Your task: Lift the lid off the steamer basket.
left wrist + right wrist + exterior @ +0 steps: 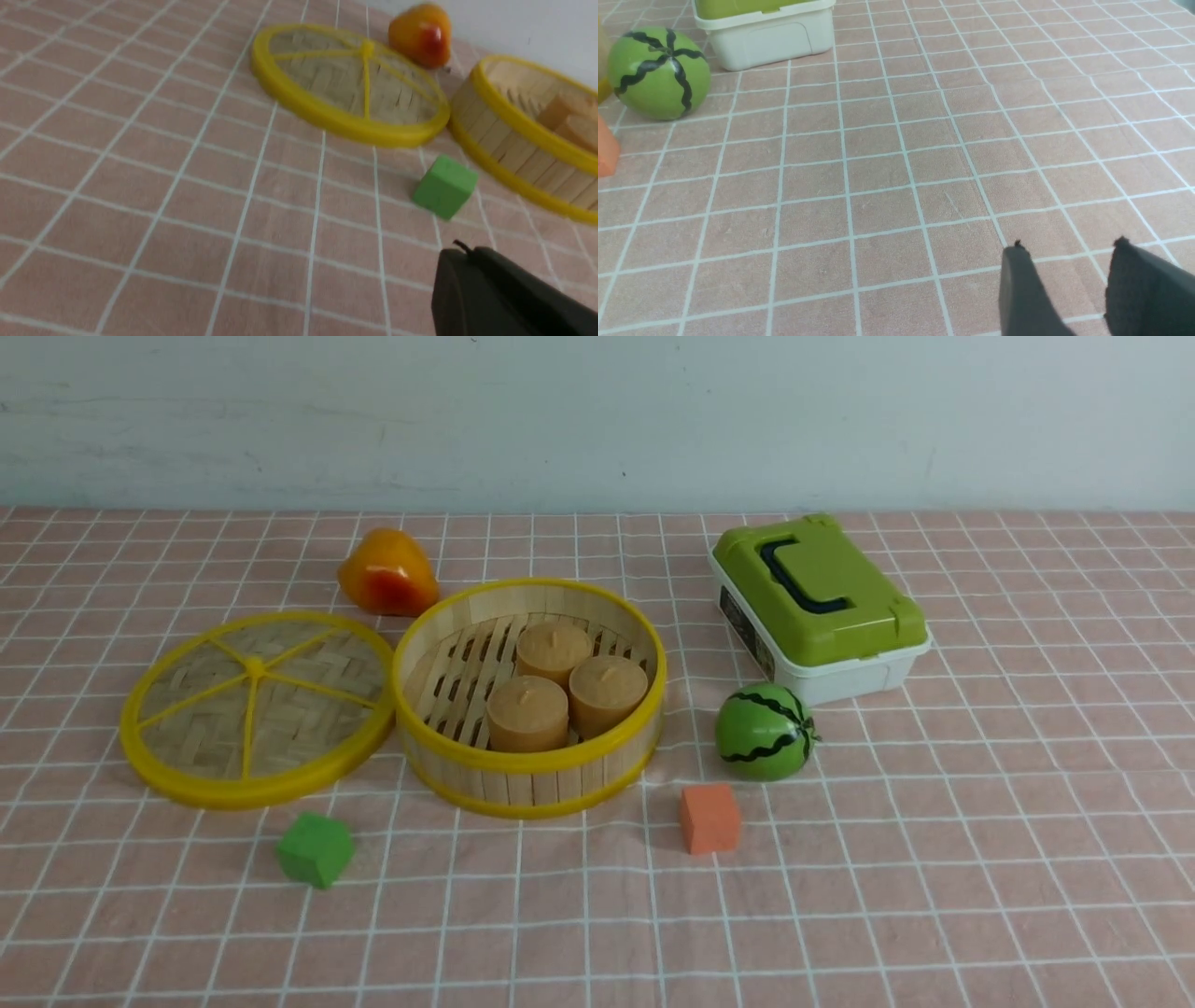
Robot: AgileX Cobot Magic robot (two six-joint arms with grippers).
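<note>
The lid [257, 707], a woven bamboo disc with a yellow rim and spokes, lies flat on the cloth just left of the steamer basket [529, 775], touching its side. The basket stands uncovered with three tan cylinders [568, 686] inside. Neither arm shows in the front view. In the left wrist view the lid [350, 84] and basket [528, 140] lie well ahead of my left gripper [460, 252], whose jaws are pressed together on nothing. My right gripper [1069, 247] hovers over bare cloth, its fingers apart and empty.
A green cube [315, 848] sits in front of the lid and an orange cube [709, 818] in front of the basket. A toy watermelon [765, 731], a white box with a green lid [817, 607] and an orange-yellow fruit [386, 573] stand around them.
</note>
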